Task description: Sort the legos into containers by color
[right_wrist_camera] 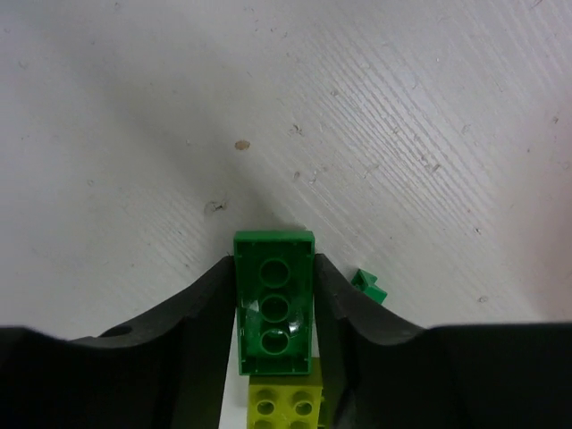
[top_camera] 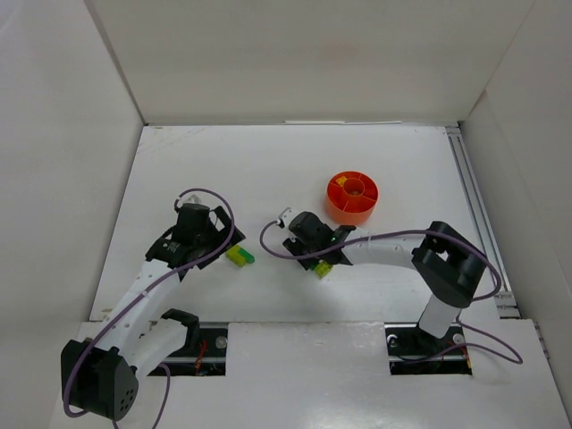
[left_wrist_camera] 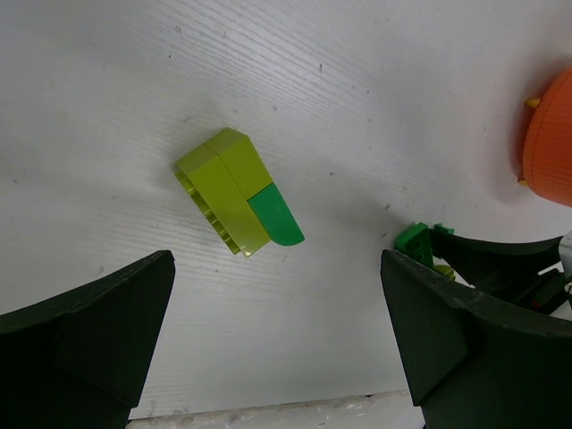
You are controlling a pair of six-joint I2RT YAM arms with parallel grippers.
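My right gripper (right_wrist_camera: pixel 274 265) is shut on a dark green lego (right_wrist_camera: pixel 274 299), which is turned underside up, with a finger pressed on each long side. A lime lego (right_wrist_camera: pixel 286 402) lies just beside it, and a small green piece (right_wrist_camera: pixel 368 286) sits by the right finger. In the top view this gripper (top_camera: pixel 315 255) is low over the table, left of the orange container (top_camera: pixel 344 214). My left gripper (left_wrist_camera: pixel 275 268) stands wide open with nothing between its fingers. Just beyond its fingertips lies a lime lego cluster (left_wrist_camera: pixel 228 192) with a green curved piece (left_wrist_camera: pixel 273 217) joined to it.
The orange dish's rim (left_wrist_camera: pixel 550 143) shows at the right edge of the left wrist view, with the right gripper's dark fingers (left_wrist_camera: pixel 500 259) below it. White walls enclose the table on three sides. A metal rail (top_camera: pixel 474 206) runs along the right side.
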